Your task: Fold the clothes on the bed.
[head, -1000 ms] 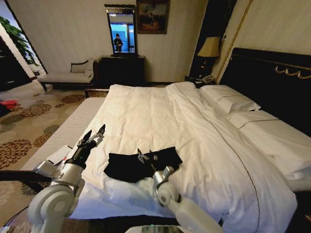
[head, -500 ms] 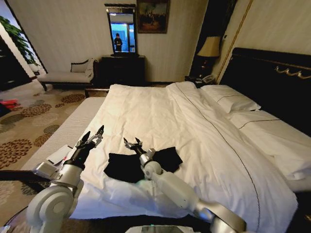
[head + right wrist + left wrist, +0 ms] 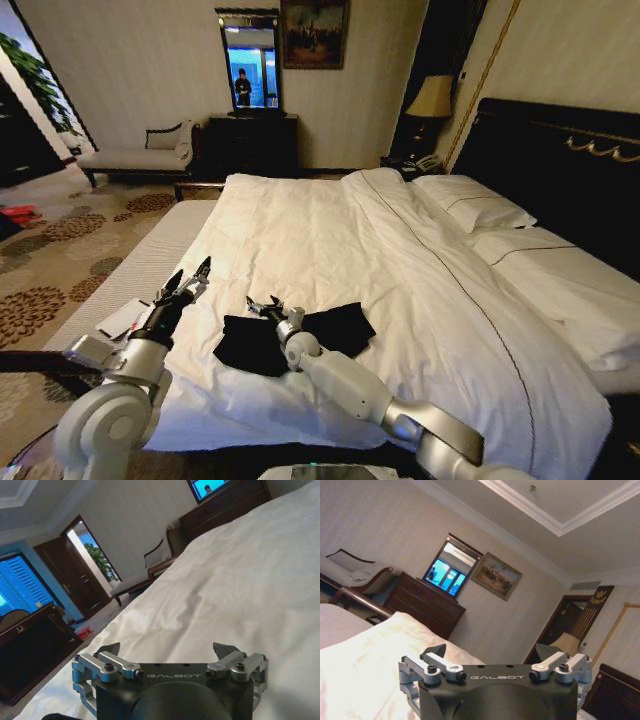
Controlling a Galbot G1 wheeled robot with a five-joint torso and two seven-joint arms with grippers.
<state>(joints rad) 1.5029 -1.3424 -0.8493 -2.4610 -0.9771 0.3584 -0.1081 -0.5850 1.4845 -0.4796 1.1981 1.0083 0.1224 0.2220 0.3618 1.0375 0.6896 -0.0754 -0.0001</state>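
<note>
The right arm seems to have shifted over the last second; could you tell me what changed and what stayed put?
The right gripper moved from the middle of the black T-shirt and swung toward the robot's left; it now hovers open above the shirt's far left edge, holding nothing. The left gripper stayed open above the white duvet, left of the shirt. The shirt lies about as it did.

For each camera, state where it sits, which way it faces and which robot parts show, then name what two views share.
Head view: high on the robot, looking down at the bed and black T-shirt; left end effector and right end effector show, open.
Left wrist view: behind its end effector, aimed at the mirror.
Right wrist view: behind its end effector, low over the duvet.
Head and left wrist views share the mirror and painting.
</note>
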